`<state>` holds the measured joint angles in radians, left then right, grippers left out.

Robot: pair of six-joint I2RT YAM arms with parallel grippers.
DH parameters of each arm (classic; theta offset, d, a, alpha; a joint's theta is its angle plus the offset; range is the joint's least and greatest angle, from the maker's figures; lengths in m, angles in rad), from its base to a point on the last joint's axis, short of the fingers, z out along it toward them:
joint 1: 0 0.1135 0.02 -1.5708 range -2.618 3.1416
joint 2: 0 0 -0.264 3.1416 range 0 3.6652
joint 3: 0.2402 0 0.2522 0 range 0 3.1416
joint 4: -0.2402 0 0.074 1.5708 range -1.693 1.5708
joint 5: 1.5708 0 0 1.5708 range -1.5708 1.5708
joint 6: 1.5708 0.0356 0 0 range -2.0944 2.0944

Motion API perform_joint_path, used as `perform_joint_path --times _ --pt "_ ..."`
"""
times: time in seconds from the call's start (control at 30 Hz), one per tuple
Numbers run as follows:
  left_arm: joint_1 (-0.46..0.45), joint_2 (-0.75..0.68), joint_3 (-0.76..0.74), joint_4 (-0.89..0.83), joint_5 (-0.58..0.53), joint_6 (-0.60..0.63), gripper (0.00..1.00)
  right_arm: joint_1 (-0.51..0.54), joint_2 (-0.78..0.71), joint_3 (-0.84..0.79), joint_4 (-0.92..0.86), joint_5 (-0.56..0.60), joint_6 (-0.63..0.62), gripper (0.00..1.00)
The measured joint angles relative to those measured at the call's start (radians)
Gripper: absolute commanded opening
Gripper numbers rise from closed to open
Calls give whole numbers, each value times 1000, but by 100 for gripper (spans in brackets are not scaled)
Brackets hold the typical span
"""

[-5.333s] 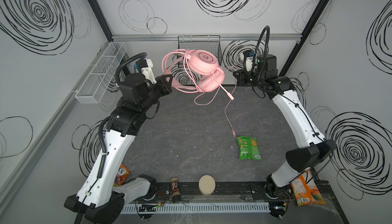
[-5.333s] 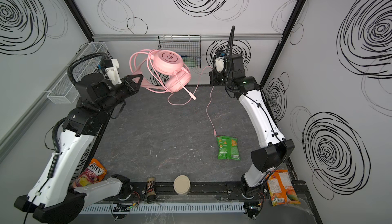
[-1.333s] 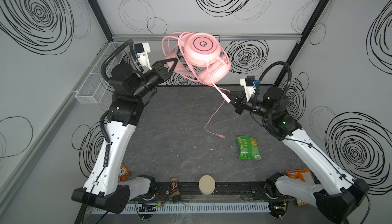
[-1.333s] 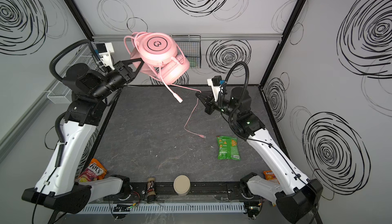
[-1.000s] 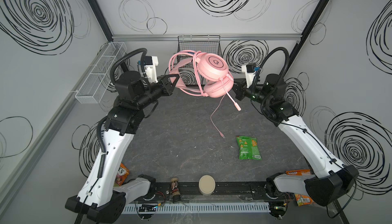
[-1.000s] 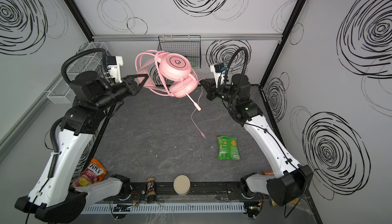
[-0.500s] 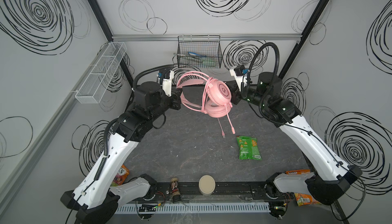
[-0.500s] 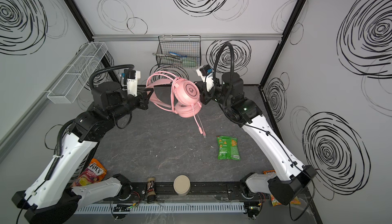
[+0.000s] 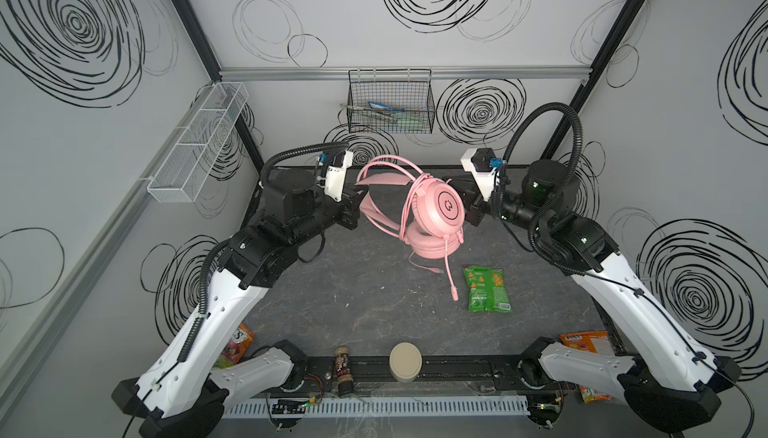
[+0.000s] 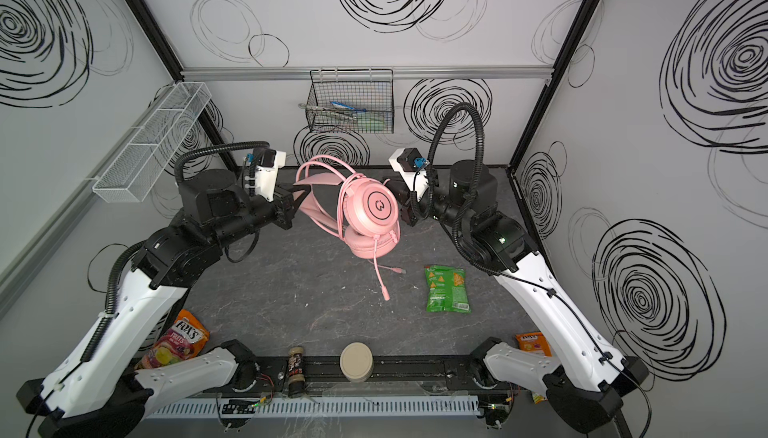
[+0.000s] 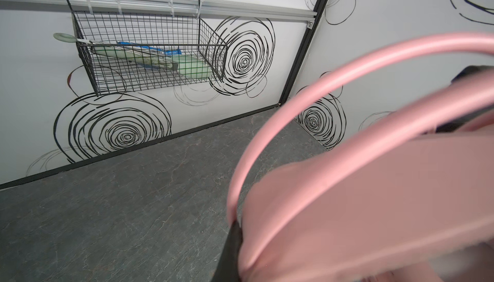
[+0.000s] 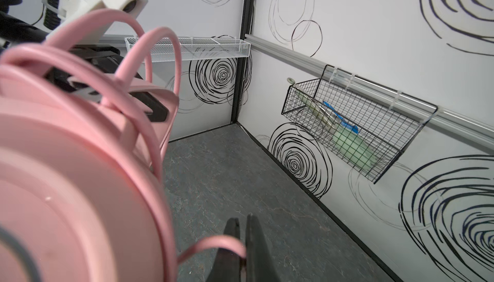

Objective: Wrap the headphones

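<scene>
Headphones (image 9: 446, 207) hang in the air between the two pairs of fingers, above the dark surface (image 9: 365, 303) and not touching it. The left fingers (image 11: 228, 256) are clenched on the flat inner band of the headband (image 9: 382, 180), and the two earcups are on the side toward the right fingers (image 12: 256, 251). The right fingers are pressed together on the thin pink cable (image 12: 213, 243); the right wrist view shows it pinched between them, just beside the upper earcup. Several turns of this cable go around the headband close to the earcups, and some loops stand loose above them. The boom microphone (image 9: 455, 292) hangs down from the upper earcup, lower than the right fingers. The plug end (image 9: 434, 269) of the cable is near it; I cannot tell if it touches the surface. A green snack bag (image 9: 485, 289) lies flat on the surface, below the right fingers and well apart from the left ones.
</scene>
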<state>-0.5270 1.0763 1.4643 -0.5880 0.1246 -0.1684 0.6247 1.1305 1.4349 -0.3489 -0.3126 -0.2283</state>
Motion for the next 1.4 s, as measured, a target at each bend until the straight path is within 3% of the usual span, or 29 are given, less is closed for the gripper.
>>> perform_joint_path --times 0.3,0.6,0.87,1.13,1.4 --pt "-3 -8 75 -96 91 -26 0 5 -63 -25 -2 -60 49 0" --pt "91 122 435 -302 230 -89 0 -26 -114 -283 360 -95 222 6" --pt "112 307 782 -483 232 -211 0 -52 -30 -372 562 -178 263 6" --pt "122 303 715 -509 227 -378 0 -53 -30 -583 796 -206 330 7" --pt "119 302 626 -500 264 -427 0 -50 40 -666 931 -148 364 6"
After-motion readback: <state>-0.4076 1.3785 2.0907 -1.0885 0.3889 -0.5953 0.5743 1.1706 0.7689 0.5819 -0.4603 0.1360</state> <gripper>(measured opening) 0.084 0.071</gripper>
